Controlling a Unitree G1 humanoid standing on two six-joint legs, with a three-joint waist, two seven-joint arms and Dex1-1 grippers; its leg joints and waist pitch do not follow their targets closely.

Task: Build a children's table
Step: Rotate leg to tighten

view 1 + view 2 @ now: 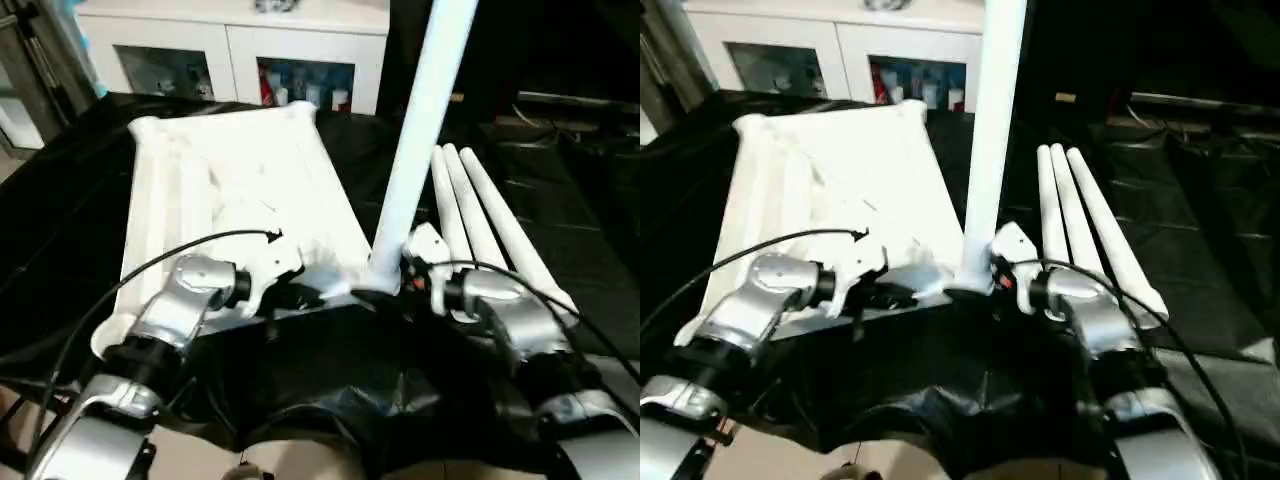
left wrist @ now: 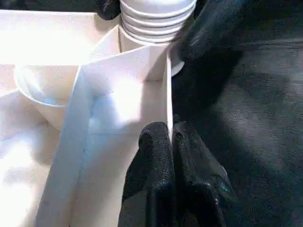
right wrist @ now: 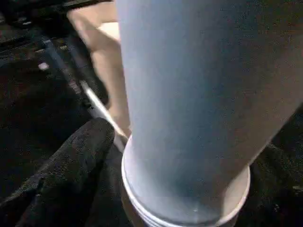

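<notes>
At the near right corner of the upturned tabletop (image 1: 235, 190), a leg (image 1: 420, 130) stands nearly upright in its socket, right gripper (image 1: 405, 262) jaws clasping its base, left gripper (image 2: 171, 156) jaws pinching the tabletop's edge wall alongside.

We see a white rectangular plastic tabletop (image 1: 240, 180), smooth with a faint sheen, its thin ribs matt beside our left pincer (image 2: 171, 142). Its black fingers (image 2: 151, 161) look rubbery and finely textured. The white tubular plastic leg (image 1: 425, 130) by our right pincer (image 1: 400, 272) is smooth, satin. Glossy, crinkled black sheeting (image 1: 330, 390) covers the worktop; our forearms (image 1: 185, 300) are brushed silver metal.
</notes>
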